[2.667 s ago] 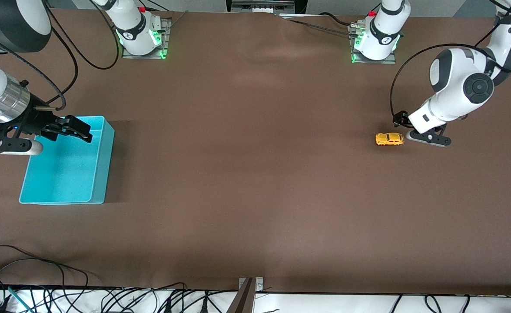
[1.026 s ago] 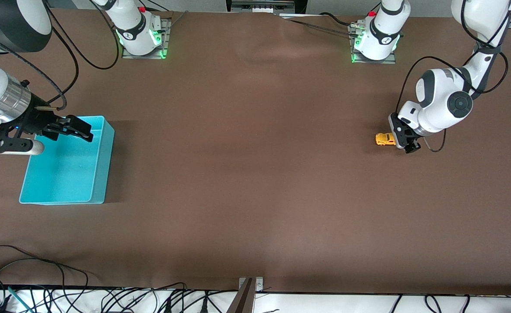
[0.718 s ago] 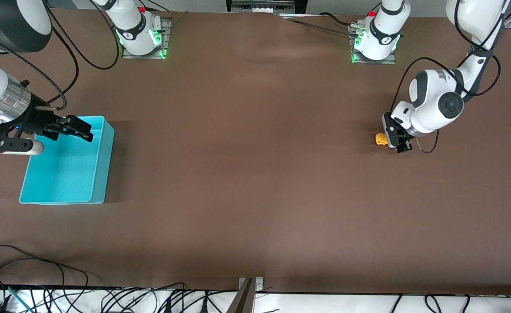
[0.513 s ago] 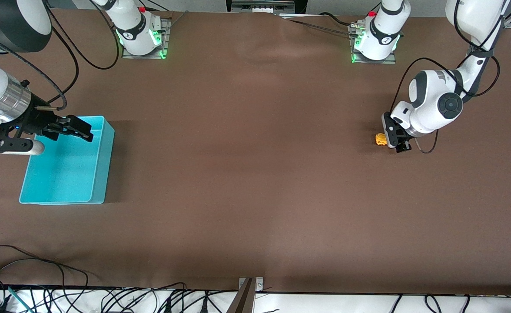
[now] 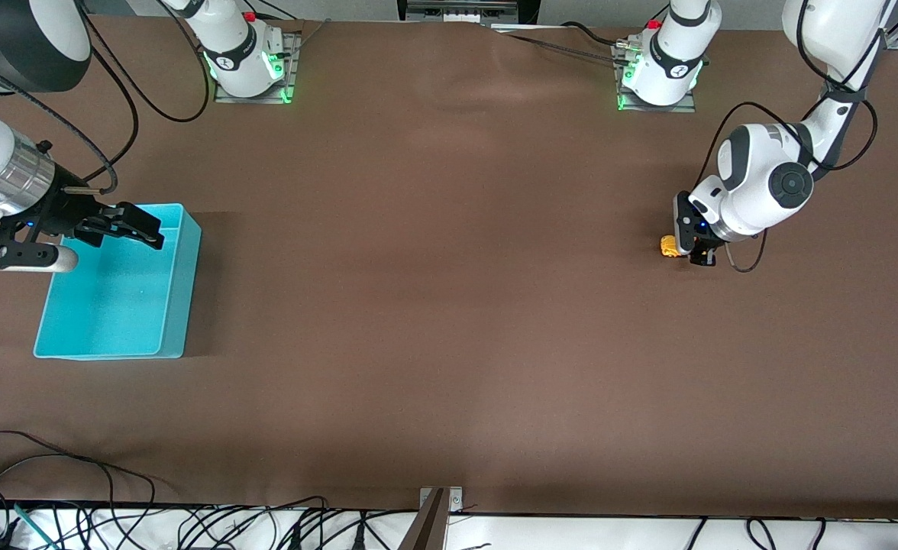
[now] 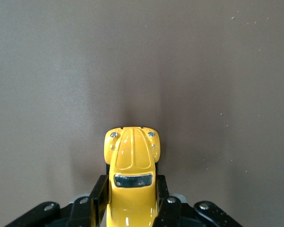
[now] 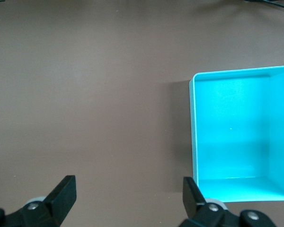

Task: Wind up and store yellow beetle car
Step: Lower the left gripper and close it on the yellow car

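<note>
The yellow beetle car [image 5: 670,246] [image 6: 131,176] sits on the brown table toward the left arm's end. My left gripper [image 5: 692,246] [image 6: 130,198] is down at the table and shut on the car's body, one black finger [image 6: 98,194] against each side. The car's rounded hood sticks out past the fingertips in the left wrist view. My right gripper [image 5: 153,229] [image 7: 128,190] hangs open with nothing between its fingers, high up and off to one side of the turquoise bin [image 5: 182,263] [image 7: 195,142] at the right arm's end of the table.
The bin's inside shows nothing in it. Both arm bases [image 5: 249,57] stand along the table's edge farthest from the front camera. Loose cables [image 5: 189,523] lie past the edge nearest that camera.
My left gripper came down over the car and its fingers closed onto the car's sides. The right arm has not moved.
</note>
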Tool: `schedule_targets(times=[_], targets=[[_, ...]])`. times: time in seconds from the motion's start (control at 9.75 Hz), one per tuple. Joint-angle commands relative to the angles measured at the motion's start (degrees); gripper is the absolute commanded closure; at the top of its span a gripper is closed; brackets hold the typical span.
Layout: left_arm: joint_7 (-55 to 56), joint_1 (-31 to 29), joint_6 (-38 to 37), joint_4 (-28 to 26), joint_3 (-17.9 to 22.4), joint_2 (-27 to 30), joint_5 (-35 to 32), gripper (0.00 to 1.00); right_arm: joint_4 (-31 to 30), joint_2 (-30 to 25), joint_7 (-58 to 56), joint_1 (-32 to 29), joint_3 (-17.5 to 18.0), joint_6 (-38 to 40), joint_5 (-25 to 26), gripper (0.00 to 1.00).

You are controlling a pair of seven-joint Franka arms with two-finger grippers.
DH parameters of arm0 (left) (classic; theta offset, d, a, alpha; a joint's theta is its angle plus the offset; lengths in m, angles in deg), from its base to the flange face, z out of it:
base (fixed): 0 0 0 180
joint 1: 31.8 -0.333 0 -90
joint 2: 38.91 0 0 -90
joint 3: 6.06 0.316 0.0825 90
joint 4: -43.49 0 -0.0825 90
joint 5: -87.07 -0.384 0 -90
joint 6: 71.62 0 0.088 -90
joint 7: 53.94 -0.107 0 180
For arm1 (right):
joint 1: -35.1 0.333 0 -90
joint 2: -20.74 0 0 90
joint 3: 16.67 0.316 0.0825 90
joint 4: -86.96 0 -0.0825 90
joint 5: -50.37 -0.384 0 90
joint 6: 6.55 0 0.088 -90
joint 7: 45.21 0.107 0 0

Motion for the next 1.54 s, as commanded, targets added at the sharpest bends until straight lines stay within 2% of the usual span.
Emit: schedule_targets(times=[0.0, 0.21, 0.41, 0.92, 1.23, 1.44], targets=[[-3.0, 0.2, 1.1, -0.4, 0.3, 0.5, 1.7, 0.95, 0.1, -0.2, 0.4, -0.1, 0.1, 0.6, -1.2, 0.00], [-2.9, 0.2, 1.1, -0.2, 0.2, 0.8, 2.4, 1.00, 0.1, -0.2, 0.4, -0.1, 0.1, 0.6, -1.2, 0.00], [-2.9, 0.2, 1.1, -0.1, 0.3, 0.6, 4.9, 1.00, 0.1, -0.3, 0.4, -0.1, 0.1, 0.6, -1.2, 0.00], [-3.8, -0.5, 2.3, -0.1, 0.7, -2.8, 4.9, 1.00, 0.1, -0.2, 0.4, -0.2, 0.1, 0.6, -1.2, 0.00], [-5.4, -0.8, 3.3, -0.1, 4.0, -4.1, 4.4, 1.00, 0.1, -0.2, 0.4, -0.2, 0.1, 0.6, -1.2, 0.00], [-12.1, -0.9, 4.4, 0.3, 7.5, -5.5, 5.5, 1.00, 0.1, -0.1, 0.4, -0.2, 0.1, 0.6, -1.2, 0.00]])
